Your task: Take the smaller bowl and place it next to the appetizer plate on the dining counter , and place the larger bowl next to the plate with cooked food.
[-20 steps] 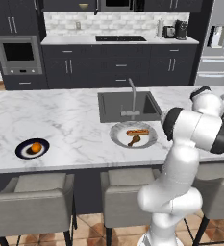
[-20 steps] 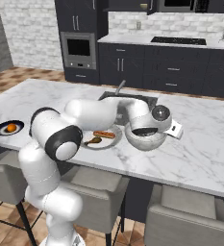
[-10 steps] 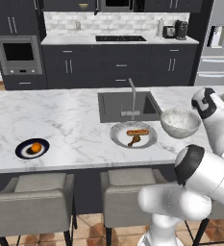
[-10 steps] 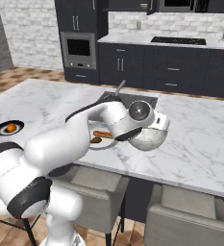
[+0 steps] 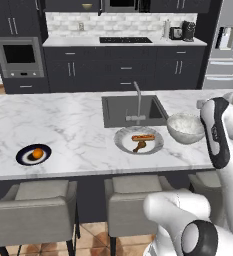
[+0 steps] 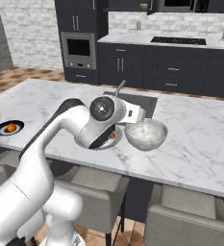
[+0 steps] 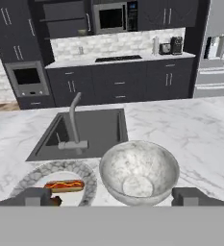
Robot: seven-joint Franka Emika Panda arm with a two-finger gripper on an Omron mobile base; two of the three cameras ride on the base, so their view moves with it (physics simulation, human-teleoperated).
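Gripper (image 7: 112,197) spread wide from where I sit, its two finger tips standing either side of the larger bowl (image 7: 139,172) with nothing pinched between them. I see that marbled bowl upright on the white bench (image 5: 68,125), just beside the plate with cooked food (image 5: 138,140), in front of the sink (image 5: 133,111). Far off toward the other end of the bench rests the appetizer plate (image 5: 33,154) with its orange morsel.

White-grey marbled larger bowl (image 7: 139,173) (pale bottom), grey plate (image 5: 139,140).
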